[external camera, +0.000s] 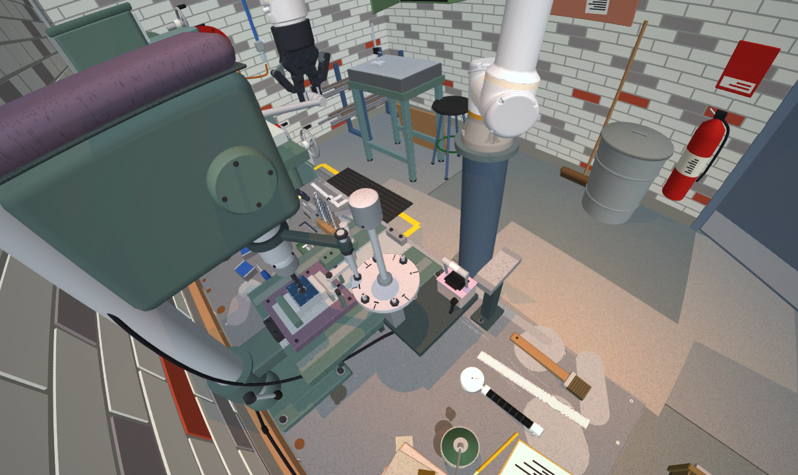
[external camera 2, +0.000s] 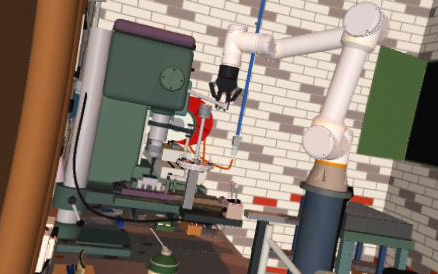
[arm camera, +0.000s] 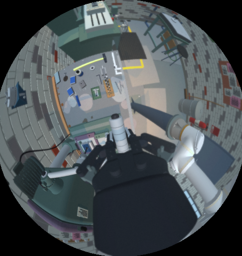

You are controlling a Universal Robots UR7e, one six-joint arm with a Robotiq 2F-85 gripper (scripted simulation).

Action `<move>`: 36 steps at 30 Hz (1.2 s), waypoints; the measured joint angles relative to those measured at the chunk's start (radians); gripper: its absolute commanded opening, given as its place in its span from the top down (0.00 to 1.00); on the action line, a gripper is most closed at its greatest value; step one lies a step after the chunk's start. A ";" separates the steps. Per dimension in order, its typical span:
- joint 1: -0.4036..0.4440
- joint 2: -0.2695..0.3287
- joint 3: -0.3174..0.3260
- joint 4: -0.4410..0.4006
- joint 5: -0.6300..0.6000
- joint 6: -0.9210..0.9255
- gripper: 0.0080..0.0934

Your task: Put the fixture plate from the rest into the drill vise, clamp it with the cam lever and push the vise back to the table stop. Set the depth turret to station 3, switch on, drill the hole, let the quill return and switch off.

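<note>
On the drill press table, the blue fixture plate (external camera: 305, 292) sits in the vise (external camera: 307, 307) under the drill bit (external camera: 298, 285). The depth turret disc (external camera: 385, 282) with its tall knobbed post (external camera: 365, 208) stands to the right of the vise. The pink switch box (external camera: 456, 285) sits further right, next to the empty grey rest (external camera: 497, 269). High beside the green drill head (external camera: 148, 195), my gripper (external camera: 306, 90) (external camera 2: 224, 99) is open by the white feed handle (arm camera: 118, 133) (external camera: 298, 105), fingers spread.
Behind stand a brick wall, a green table (external camera: 393, 80), a stool (external camera: 449, 107) and the arm's blue pedestal (external camera: 481, 207). On the bench lie a brush (external camera: 549, 365), a ruler (external camera: 532, 389), an oil can (external camera: 460, 448) and small tools.
</note>
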 measured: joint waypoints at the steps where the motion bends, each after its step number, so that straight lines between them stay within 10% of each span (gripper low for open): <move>1: 0.000 0.000 0.000 0.000 0.000 0.000 1.00; 36: -0.008 -0.040 -0.143 0.182 0.001 -0.008 1.00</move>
